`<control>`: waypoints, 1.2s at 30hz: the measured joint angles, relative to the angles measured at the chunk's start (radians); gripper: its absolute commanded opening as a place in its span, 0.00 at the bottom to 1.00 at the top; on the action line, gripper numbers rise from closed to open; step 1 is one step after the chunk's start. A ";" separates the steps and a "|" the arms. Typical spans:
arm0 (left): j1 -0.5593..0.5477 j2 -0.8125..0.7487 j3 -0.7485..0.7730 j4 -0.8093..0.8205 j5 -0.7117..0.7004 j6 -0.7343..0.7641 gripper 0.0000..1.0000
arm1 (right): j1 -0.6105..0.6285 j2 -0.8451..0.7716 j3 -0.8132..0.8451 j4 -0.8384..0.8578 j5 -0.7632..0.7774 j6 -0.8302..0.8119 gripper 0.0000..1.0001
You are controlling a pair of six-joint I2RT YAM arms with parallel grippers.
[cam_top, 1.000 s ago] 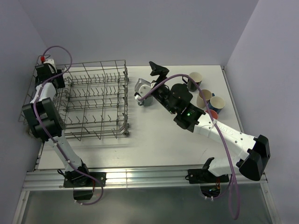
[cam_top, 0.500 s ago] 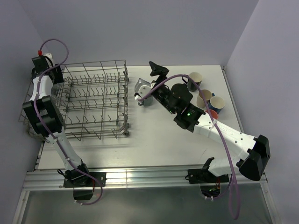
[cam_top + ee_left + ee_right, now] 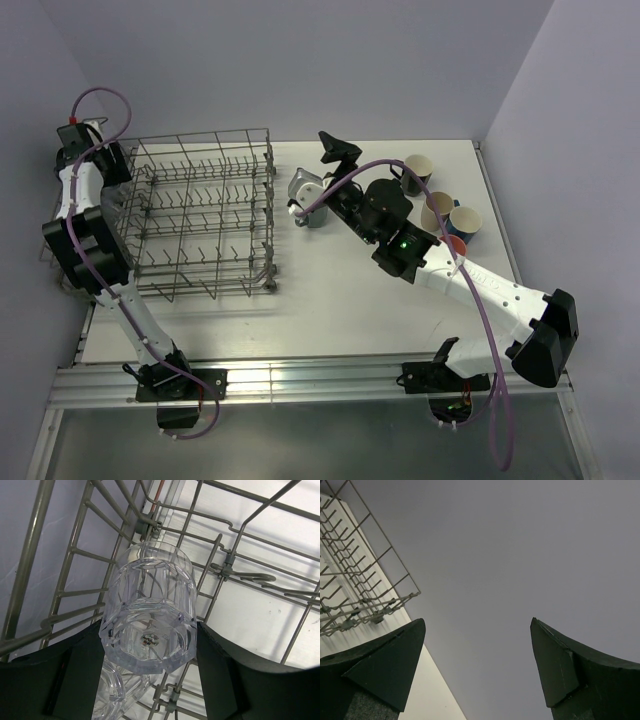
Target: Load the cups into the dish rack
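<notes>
The left tool (image 3: 150, 647) is closed on a clear tumbler (image 3: 150, 605). Its two dark fingers (image 3: 82, 675) press the faceted wall from opposite sides near the thick base, inside the dish rack (image 3: 200, 210) at the corner nearest the tabletop's (image 3: 330, 310) far-left corner. A second tumbler (image 3: 112, 695) lies just beside and below the held one, among the wires. Whether the two touch cannot be told. The glass looks rigid, smooth and brittle, fairly heavy for its size because of the thick bottom. It will likely slide in the grip if the squeeze is light, and it could chip if knocked against the wire or the neighbouring glass. The flat facets give the fingers better seating than a round wall would, and the grip low on the body, across two opposite faces, seems the sound place to take it. It should come to rest on the tines before the hold is loosened. The right tool (image 3: 477, 625) stands wide open with nothing between its fingers, tilted up toward the wall, above the far-middle part of the tabletop beside a grey-blue mug (image 3: 308, 195). More mugs (image 3: 437, 210) cluster toward the far-right corner. Ceramic is stiff, heavier and just as breakable. A mug's wall, pinched over the rim with one finger inside and one outside, would probably hold more surely than its handle.
</notes>
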 measured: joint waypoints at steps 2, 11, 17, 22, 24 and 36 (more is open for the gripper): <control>0.000 0.004 0.007 -0.005 0.000 -0.006 0.02 | 0.000 0.000 0.000 0.000 -0.002 0.000 0.93; 0.000 0.015 0.027 -0.021 -0.012 -0.035 0.05 | 0.000 0.000 0.000 0.000 -0.005 0.000 0.92; 0.003 0.026 0.054 -0.042 -0.011 -0.065 0.00 | 0.000 0.000 0.000 0.000 -0.008 0.000 0.92; 0.004 0.030 0.072 -0.058 -0.001 -0.088 0.00 | 0.000 0.000 0.000 0.000 -0.010 0.000 0.92; 0.005 0.030 0.074 -0.057 0.004 -0.100 0.00 | 0.000 0.000 0.000 0.000 -0.011 0.000 0.92; 0.004 0.024 0.063 -0.053 0.061 -0.259 0.00 | 0.000 -0.005 -0.024 0.008 -0.015 -0.002 0.92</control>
